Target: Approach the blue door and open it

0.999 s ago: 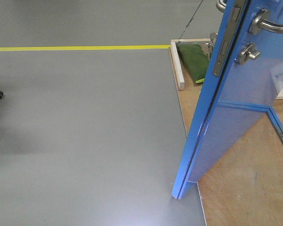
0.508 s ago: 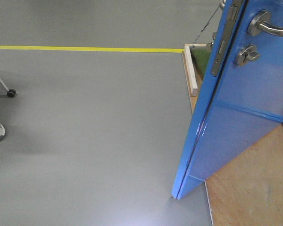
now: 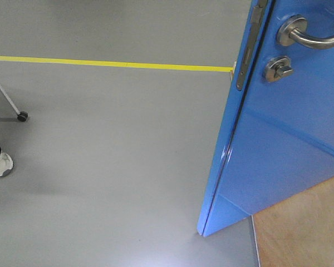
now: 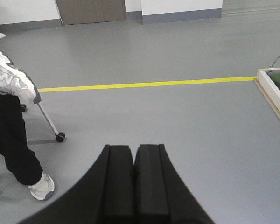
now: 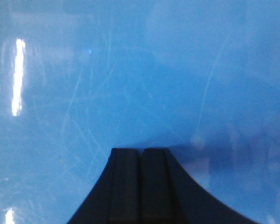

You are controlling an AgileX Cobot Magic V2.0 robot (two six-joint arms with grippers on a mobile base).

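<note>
Across the front view's right, over grey floor [image 3: 111, 167], the large glossy blue door [image 3: 278, 144] stands ajar. Low in each wrist view, the black left gripper [image 4: 134, 149] and black right gripper [image 5: 141, 151] sit clenched and empty, the right one facing the door.

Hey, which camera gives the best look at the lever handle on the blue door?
The exterior front-facing view: the lever handle shows at the top right of the blue door, above the thumb-turn lock. The right wrist view shows only bare blue panel, no handle. The left wrist view shows floor, no door.
</note>
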